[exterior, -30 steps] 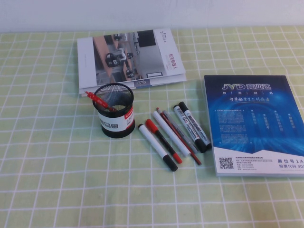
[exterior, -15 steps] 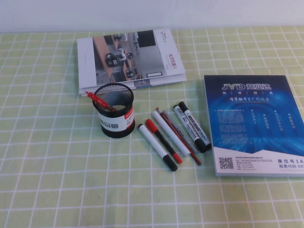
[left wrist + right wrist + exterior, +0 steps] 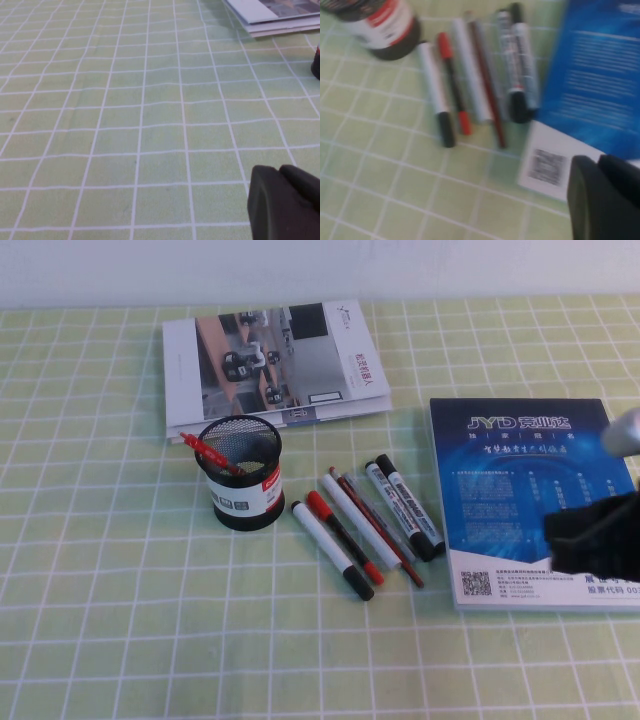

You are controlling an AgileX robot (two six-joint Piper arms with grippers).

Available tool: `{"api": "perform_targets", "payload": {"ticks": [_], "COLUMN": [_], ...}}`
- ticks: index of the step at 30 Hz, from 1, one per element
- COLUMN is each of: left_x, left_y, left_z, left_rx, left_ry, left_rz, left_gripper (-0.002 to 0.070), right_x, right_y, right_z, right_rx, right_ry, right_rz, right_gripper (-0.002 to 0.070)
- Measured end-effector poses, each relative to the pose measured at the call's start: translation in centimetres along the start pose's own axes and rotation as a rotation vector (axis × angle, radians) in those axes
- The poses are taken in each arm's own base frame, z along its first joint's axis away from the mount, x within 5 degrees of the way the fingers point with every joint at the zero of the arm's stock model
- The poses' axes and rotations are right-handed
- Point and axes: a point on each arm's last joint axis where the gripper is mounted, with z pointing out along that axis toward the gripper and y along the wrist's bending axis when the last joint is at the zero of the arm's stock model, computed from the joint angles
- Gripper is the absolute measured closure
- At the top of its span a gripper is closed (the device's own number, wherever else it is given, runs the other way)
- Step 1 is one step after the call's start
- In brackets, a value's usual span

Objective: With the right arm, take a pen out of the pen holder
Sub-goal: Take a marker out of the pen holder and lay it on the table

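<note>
A black mesh pen holder [image 3: 240,475] stands left of centre with a red pen [image 3: 210,452] leaning out over its left rim. My right gripper [image 3: 578,536] reaches in from the right edge, above the near part of the blue booklet [image 3: 510,480], well right of the holder; its fingers are shut on nothing. The right wrist view shows the right gripper [image 3: 601,200] over the booklet's white corner, the holder [image 3: 380,25] far off. My left gripper [image 3: 281,200] hovers shut over bare cloth and is absent from the high view.
Several pens and markers [image 3: 365,525] lie side by side on the checked cloth between the holder and the blue booklet. A grey magazine [image 3: 270,365] lies behind the holder. The table's back edge meets a white wall.
My right gripper has come into the high view from the right edge, over the blue booklet. Holder and pens have not moved.
</note>
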Motion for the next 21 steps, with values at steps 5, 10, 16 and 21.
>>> {"api": "perform_targets", "payload": {"ticks": [5,10,16,21], "left_x": [0.0,0.0,0.0,0.0], "left_y": [0.0,0.0,0.0,0.0], "left_z": [0.0,0.0,0.0,0.0], "left_rx": [0.0,0.0,0.0,0.0], "left_ry": [0.0,0.0,0.0,0.0], "left_rz": [0.0,0.0,0.0,0.0], "left_gripper": [0.068,0.068,0.068,0.068], "right_x": [-1.4,-2.3,-2.8,-2.8], "right_y": [4.1,8.6,13.0,14.8], "right_z": [3.9,7.6,10.2,11.8], "right_rx": [-0.09,-0.166,-0.243,-0.281], "right_ry": [0.043,0.048,-0.059,-0.207], "right_rz": [-0.149,-0.29,-0.415,-0.464], "right_gripper": [0.0689,0.0688,0.0629,0.0479]}}
